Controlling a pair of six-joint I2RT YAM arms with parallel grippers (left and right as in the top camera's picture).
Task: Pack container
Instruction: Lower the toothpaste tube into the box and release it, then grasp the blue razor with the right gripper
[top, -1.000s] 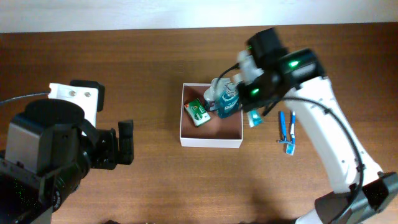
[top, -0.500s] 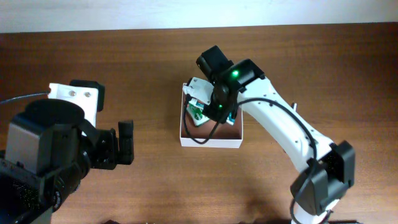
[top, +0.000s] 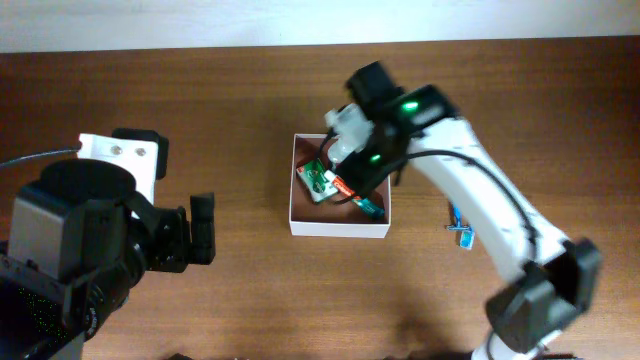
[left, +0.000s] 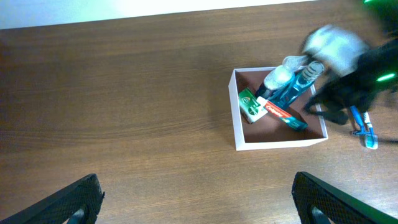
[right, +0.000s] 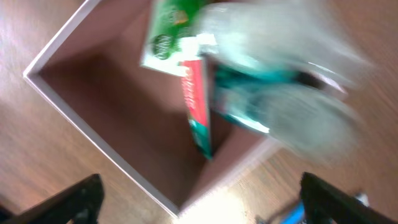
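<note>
Near the middle of the tabletop (top: 250, 100) sits the container (top: 340, 229), square and shallow, with thin white walls, a brownish-pink floor and its open side up. On my overhead feed the right arm (top: 485, 190) stretches across the box's far right corner, and its wrist end hangs over the contents.

Inside I can make out a green-and-white carton (top: 318, 182) lying by the left wall, with a red-and-teal tube (top: 357, 197) lying diagonally just beside it. The left wrist camera adds a teal bottle (left: 292, 93) and a clear bottle (left: 277, 78) at the far side of the box. I cannot tell whether those two stand or lean.

The right wrist feed is badly smeared, but its two fingers (right: 68, 202) show in the lower corners. So the right jaws are wide apart, with nothing gripped, and the box's corner lies below them.

A small blue item (top: 462, 232) lies on the wood to the right of the container, apart from it.

The left arm (top: 90, 240) is at the far left, well apart from the box. The left jaws are also spread wide, with fingers (left: 74, 199) at the bottom corners of that view and only bare wood between them.
</note>
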